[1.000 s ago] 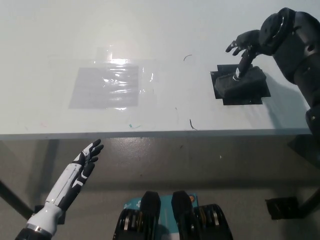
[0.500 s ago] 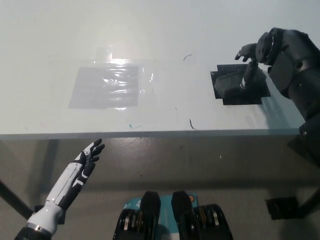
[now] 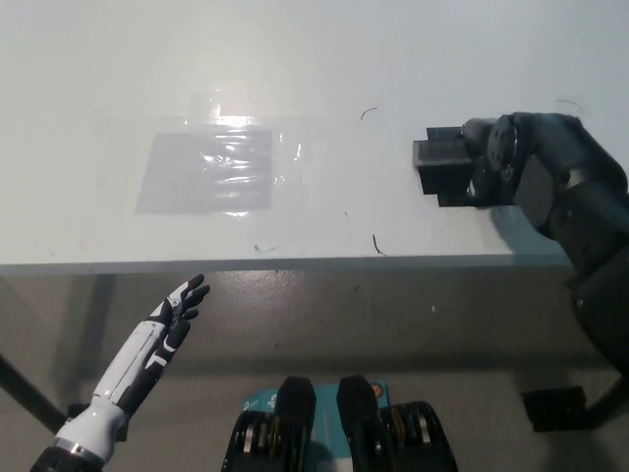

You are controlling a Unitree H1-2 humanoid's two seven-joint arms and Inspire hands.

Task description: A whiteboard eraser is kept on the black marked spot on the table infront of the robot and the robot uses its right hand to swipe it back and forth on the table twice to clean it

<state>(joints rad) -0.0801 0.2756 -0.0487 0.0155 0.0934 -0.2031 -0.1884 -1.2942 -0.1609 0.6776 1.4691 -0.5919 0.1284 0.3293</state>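
Note:
The dark grey whiteboard eraser [image 3: 439, 159] lies on the black marked spot [image 3: 450, 198] at the right of the white table [image 3: 324, 59]. Only its left end shows. My black right hand [image 3: 496, 157] has come down on top of it, and the wrist and forearm cover the rest of the eraser and most of the spot. The hold on the eraser is hidden from the head view. My white left hand [image 3: 165, 329] rests open at the lower left, below the table's front edge and away from everything.
A grey rectangle under shiny clear film [image 3: 208, 169] lies on the table's left half. Thin dark pen marks [image 3: 377, 244] sit near the front edge, with another pen mark [image 3: 368, 112] farther back. The table's front edge [image 3: 295, 264] crosses the picture.
My right hand has dropped from above the eraser down onto it, and the arm now covers most of the eraser and the spot. The left hand has barely moved.

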